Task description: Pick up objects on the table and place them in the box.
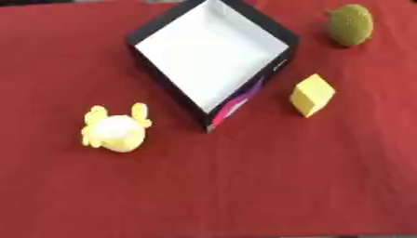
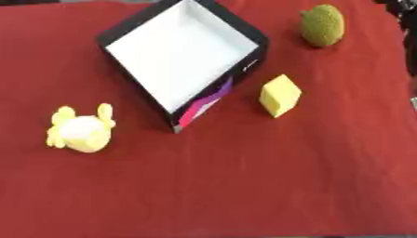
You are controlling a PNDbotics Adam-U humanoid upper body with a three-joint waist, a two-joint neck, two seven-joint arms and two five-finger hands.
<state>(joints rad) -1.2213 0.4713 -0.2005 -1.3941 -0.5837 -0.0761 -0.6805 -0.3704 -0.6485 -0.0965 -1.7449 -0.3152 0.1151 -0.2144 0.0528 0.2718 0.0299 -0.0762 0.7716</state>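
Bright, even light falls across the red bench (image 1: 244, 186). Shadows are faint and soft. Both views are blurred throughout, with smeared edges and no glare.

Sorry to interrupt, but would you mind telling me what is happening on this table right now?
Nothing is being handled at this moment; neither robot hand is in view. An open box with black walls and a white inside sits on the red cloth, and nothing is in it yet. Three things lie around it on the cloth: a yellow plush toy to its left, a yellow block to its right, and a green bumpy ball at the far right.
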